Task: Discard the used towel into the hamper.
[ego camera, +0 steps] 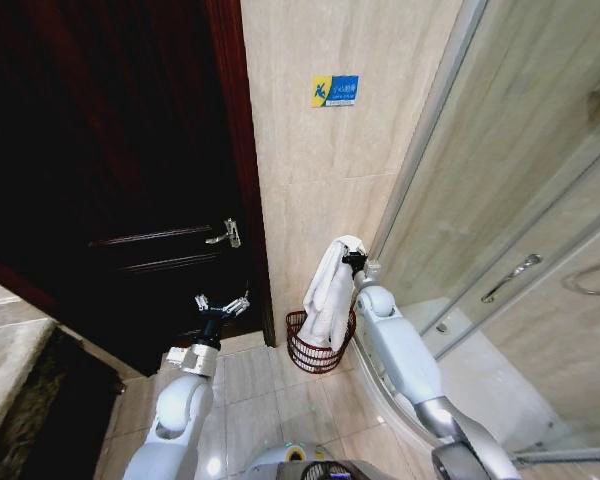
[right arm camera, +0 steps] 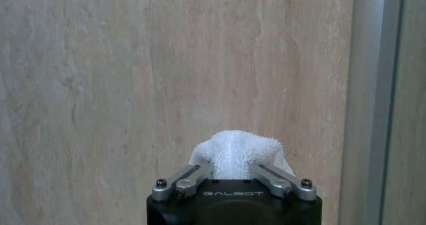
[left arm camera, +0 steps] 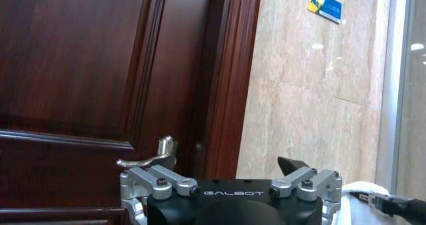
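Head view: the right gripper [ego camera: 354,262] has its jaws pinching the top of a white terry towel [ego camera: 330,295], which hangs lengthwise straight down, its lower end inside the round dark reddish-brown open-weave hamper [ego camera: 318,347] on the floor against the beige tiled wall [ego camera: 310,180]. The towel hides the hamper's interior. The left gripper [ego camera: 221,308], jaws spread, idles by the dark wooden door [ego camera: 110,150].

Right tool [ego camera: 352,262] raised on an outstretched arm, fingers clamped; left tool [ego camera: 223,306] held low, fingers spread
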### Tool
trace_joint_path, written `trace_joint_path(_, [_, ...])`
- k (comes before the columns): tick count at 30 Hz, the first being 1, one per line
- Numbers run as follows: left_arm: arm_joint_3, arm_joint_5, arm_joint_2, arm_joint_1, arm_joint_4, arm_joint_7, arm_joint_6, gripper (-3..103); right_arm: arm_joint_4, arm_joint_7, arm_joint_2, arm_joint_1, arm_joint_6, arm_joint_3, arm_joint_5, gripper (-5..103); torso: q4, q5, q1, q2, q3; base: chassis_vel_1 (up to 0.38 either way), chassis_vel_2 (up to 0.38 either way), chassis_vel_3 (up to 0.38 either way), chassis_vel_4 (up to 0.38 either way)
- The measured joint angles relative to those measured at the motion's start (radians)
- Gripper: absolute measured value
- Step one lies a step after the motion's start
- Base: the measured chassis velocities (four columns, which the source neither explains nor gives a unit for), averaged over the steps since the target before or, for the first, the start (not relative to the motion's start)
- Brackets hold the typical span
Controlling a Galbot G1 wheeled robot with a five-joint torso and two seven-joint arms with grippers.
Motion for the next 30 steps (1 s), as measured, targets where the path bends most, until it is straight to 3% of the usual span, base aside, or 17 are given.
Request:
trace_joint_path(8, [0.001,0.003,-0.001,0.003,0.0,0.01,-0.002,100,-0.014,0.001,0.004,0.005,0.0,0.003,0.0,7,0.0,0.0,-0.022,-0.048,-0.026,0.0,0.0,0.0,0.0])
trace_joint_path(14, [0.001,0.005,-0.002,0.01,-0.002,0.016,-0.005,100,-0.035,0.004,0.005,0.018,-0.002,0.007,0.003,7,0.0,0.0001,-0.053,-0.115,-0.061,0.0,0.0,0.0,0.0])
trace_joint_path(30, [-0.001,0.014,-0.003,0.021,-0.012,0.026,-0.006,100,-0.018,0.028,0.008,0.049,0.004,0.006,0.007,7,0.0,0.0001,-0.105,-0.223,-0.118,0.0,0.0,0.0,0.0])
